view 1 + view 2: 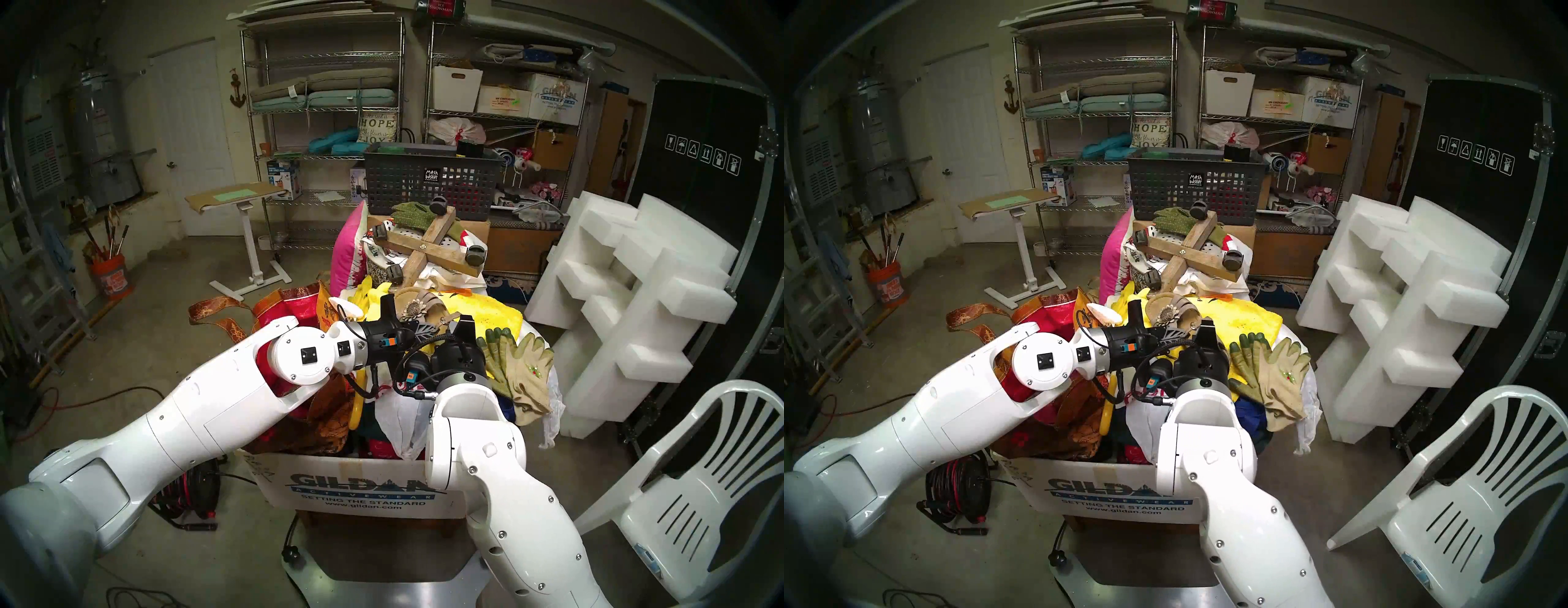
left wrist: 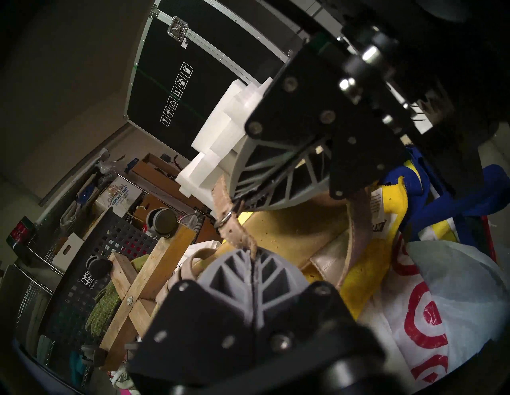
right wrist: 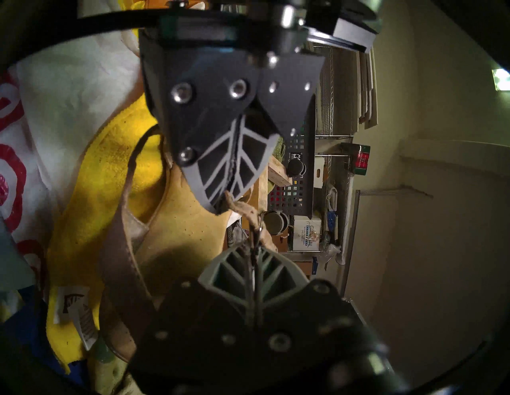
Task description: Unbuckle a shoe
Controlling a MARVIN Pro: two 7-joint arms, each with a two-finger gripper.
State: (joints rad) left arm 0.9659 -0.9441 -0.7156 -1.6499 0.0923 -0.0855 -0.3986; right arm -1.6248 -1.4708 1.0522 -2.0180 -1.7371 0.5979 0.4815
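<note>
Two grippers [image 2: 252,255] [image 3: 252,255], cluttered garage pile [image 1: 488,305]

Glossy white arm shells [image 1: 203,407], black wrist housings [image 1: 384,333], orange-blue connectors, looping black cables, grey ribbed fingers [image 2: 234,273]

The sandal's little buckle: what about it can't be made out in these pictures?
- Head views: the small metal buckle shows only as a speck between the left gripper and right gripper.
- Left wrist view: the buckle on the thin tan ankle strap shows, but whether its prong is out is too small to tell.
- Right wrist view: buckle blurred, dim.
</note>
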